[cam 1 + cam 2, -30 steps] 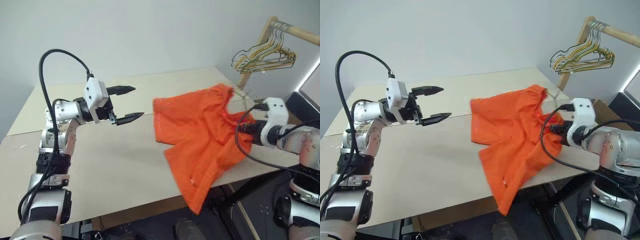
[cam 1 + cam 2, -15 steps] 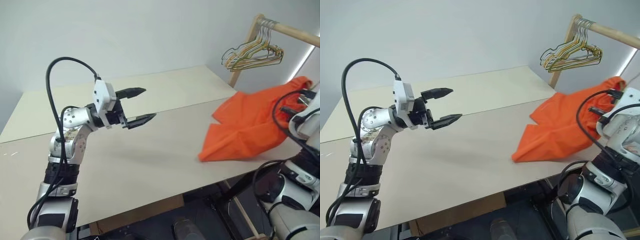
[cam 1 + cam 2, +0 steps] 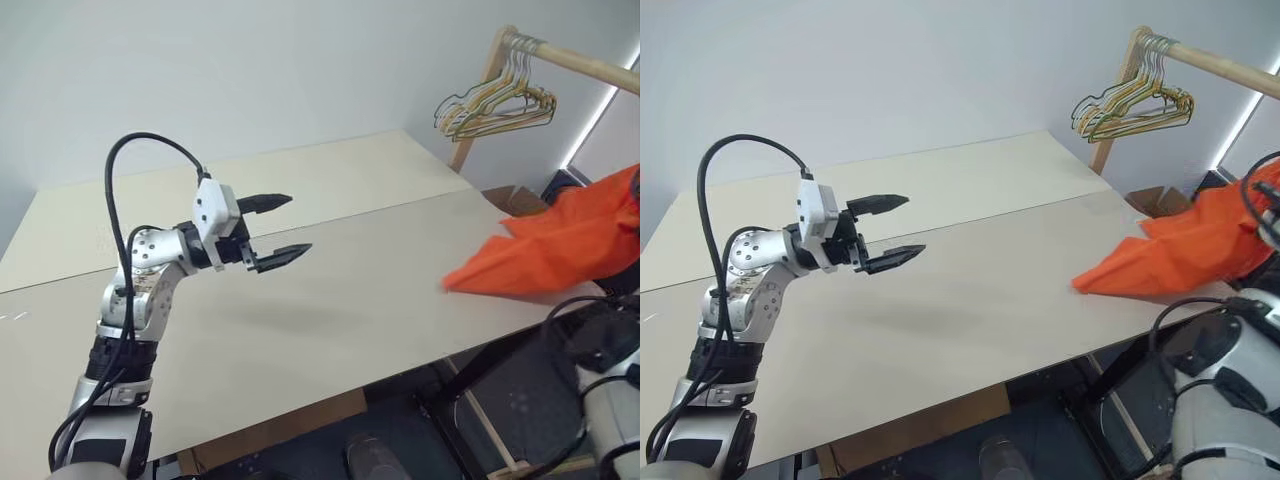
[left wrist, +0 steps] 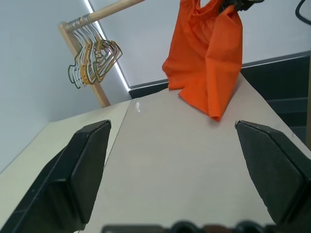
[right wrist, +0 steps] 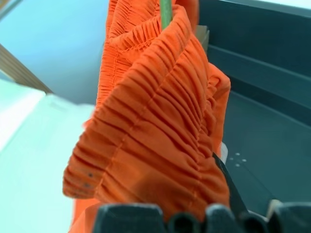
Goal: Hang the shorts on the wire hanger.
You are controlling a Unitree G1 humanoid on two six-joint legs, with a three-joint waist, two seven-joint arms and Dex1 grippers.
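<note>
The shorts (image 3: pixel 565 250) hang at the table's (image 3: pixel 330 300) right end, lifted by the waistband, with the lower hem trailing on the tabletop near the edge. The right gripper (image 5: pixel 214 199) is clamped on the gathered waistband. The left gripper (image 3: pixel 278 230) hovers over the table's middle, jaws wide and empty. Hangers (image 3: pixel 495 100) hang on a wooden rail behind.

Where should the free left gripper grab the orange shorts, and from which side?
Judging by the pose, the trailing leg hem of the orange shorts. It lies on the table's right edge, pointing toward the left gripper, which is open. Come along the tabletop from the robot's left; the right gripper bunches the waistband.
</note>
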